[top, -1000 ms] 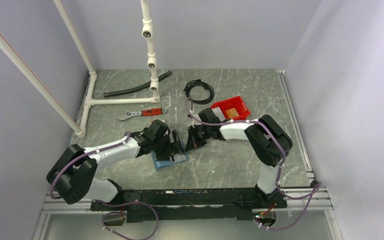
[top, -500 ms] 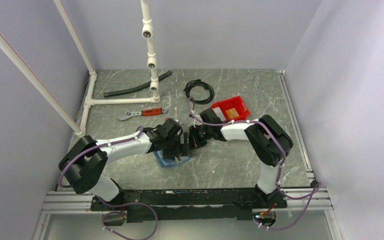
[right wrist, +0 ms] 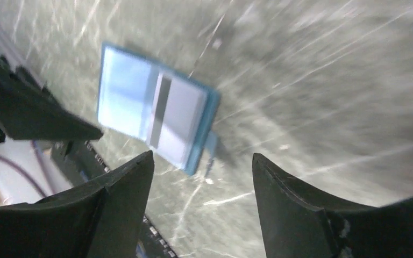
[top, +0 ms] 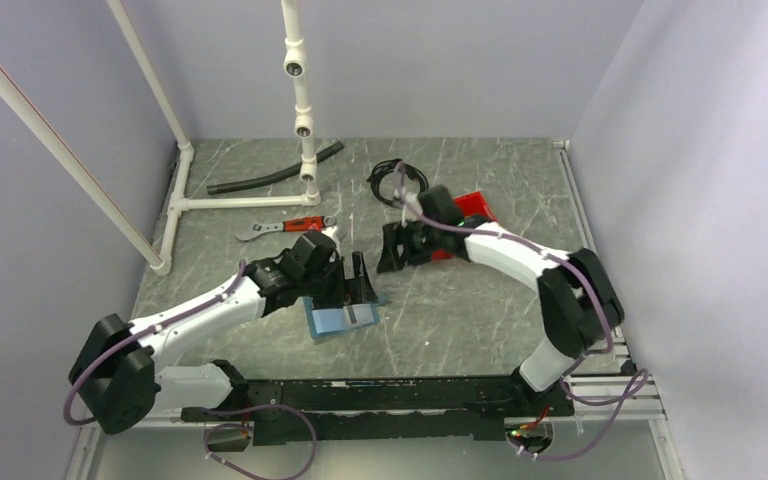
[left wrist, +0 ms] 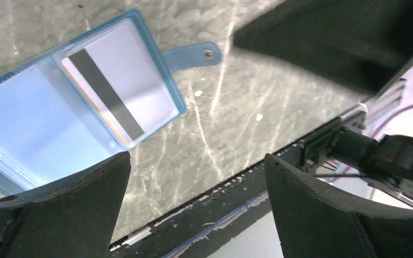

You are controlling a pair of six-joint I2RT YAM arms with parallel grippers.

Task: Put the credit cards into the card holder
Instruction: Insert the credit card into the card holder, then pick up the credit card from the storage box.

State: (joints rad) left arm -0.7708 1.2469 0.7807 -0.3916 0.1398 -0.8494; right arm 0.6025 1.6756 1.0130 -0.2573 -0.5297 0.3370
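Note:
The blue card holder lies open on the table between the arms, its strap sticking out to one side. A white credit card with a black stripe sits in its right pocket, and a thin orange edge shows along that card's side. My left gripper hovers just over the holder's far edge, open and empty. Farther back and to the right, my right gripper is open too, nothing between its fingers, looking down at the holder and the card.
A red bin stands behind the right arm, partly covered by it. A red-handled wrench, a coiled black cable, a black hose and a white pipe frame lie at the back. The front rail is close.
My right gripper has opened and pulled back and up, away from the holder. The left arm has shifted slightly back. The white card now lies in the holder, free of both grippers.

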